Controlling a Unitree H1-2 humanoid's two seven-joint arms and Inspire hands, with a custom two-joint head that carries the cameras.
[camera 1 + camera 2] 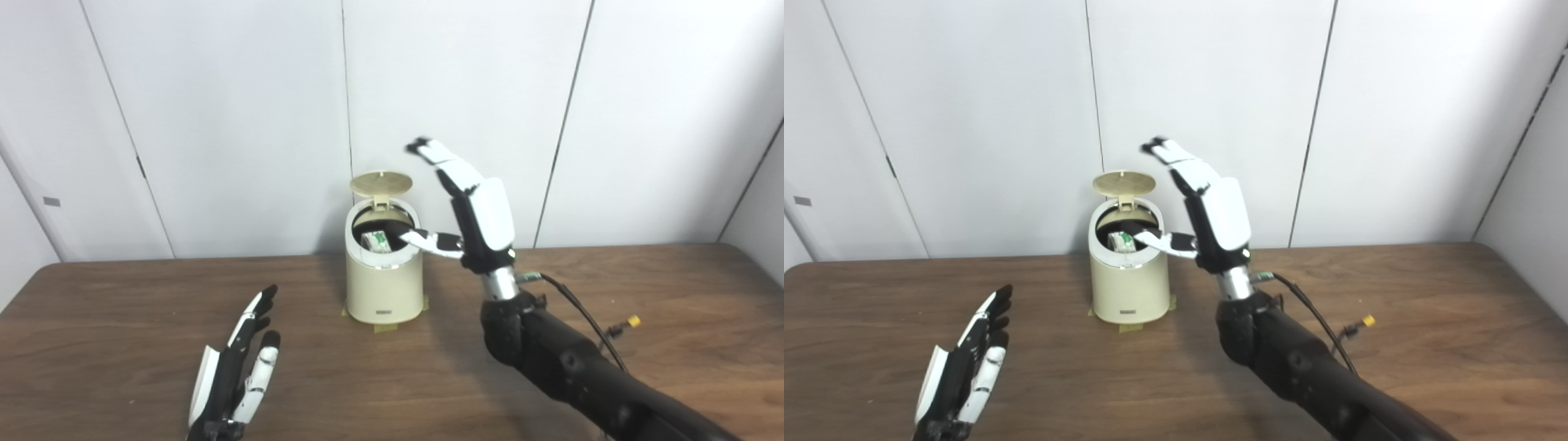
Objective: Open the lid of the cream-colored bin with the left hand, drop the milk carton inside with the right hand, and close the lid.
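The cream-colored bin (pixel 383 288) stands at the middle back of the table with its round lid (pixel 380 183) tipped up and open. Inside its dark mouth lies the milk carton (pixel 375 241), white with green print. My right hand (pixel 474 208) is raised just right of the bin, open, its fingers spread upward and its thumb reaching over the bin's rim. It holds nothing. My left hand (pixel 236 367) hovers above the table at the front left, open with straight fingers, well away from the bin.
The brown wooden table (pixel 122 318) runs wide around the bin. Tape patches (pixel 384 327) mark the bin's base. A black cable with a yellow plug (pixel 633 321) hangs off my right forearm. White wall panels stand close behind.
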